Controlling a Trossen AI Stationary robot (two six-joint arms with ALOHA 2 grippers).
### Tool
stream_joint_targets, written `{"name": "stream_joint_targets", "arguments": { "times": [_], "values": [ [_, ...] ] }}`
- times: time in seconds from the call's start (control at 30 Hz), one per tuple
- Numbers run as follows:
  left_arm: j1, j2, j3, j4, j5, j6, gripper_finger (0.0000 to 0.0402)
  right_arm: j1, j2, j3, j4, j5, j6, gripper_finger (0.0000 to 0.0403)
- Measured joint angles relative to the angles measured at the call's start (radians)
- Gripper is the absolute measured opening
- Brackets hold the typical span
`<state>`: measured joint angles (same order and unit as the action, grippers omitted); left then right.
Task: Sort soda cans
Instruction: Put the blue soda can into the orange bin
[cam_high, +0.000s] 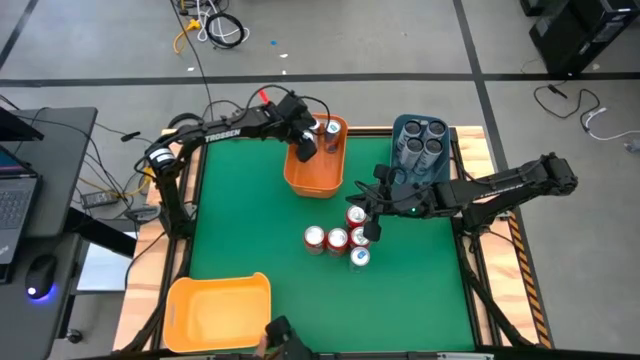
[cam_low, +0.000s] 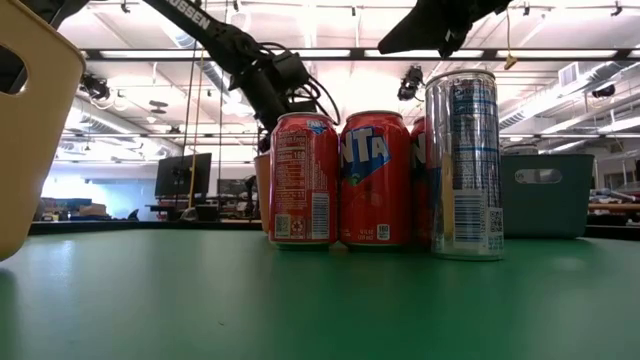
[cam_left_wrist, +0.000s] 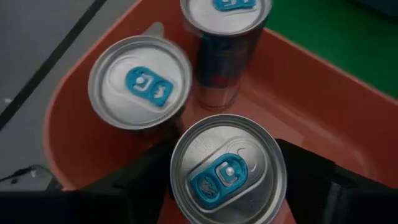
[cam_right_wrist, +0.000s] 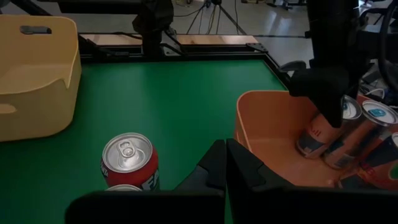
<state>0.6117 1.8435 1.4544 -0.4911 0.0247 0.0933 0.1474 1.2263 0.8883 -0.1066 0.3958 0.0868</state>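
Left hand (cam_high: 306, 146) sits in the orange plastic bin (cam_high: 300, 178) at far centre, fingers loosening around a silver-topped can with a blue tab, placement nearly done; next: lift clear, while the clenched, empty right hand (cam_high: 374, 222) hovers by the red cans (cam_high: 337, 239).

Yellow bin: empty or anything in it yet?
Empty. The high view shows the yellow bin with a bare floor, and the right wrist view shows no can inside.
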Motion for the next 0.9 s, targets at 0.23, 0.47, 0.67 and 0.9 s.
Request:
{"name": "stream_joint_targets", "arguments": {
  "times": [0.23,0.47,0.67,0.9],
  "values": [
    [-0.007,0.002,-0.002,-0.007,-0.065,0.000,0.0336,0.000,0.000,0.000,0.000,0.000,0.000,0.0000],
    [-0.013,0.002,0.017,-0.027,-0.065,0.003,0.0337,0.000,0.000,0.000,0.000,0.000,0.000,0.0000],
    [-0.027,0.001,0.097,-0.095,-0.065,0.012,0.0338,0.003,0.000,0.020,0.000,0.000,-0.010,0.0000],
    [-0.044,0.000,0.201,-0.188,-0.066,0.037,0.0336,0.045,-0.002,0.084,-0.052,-0.005,-0.037,0.0016]
  ]
}}
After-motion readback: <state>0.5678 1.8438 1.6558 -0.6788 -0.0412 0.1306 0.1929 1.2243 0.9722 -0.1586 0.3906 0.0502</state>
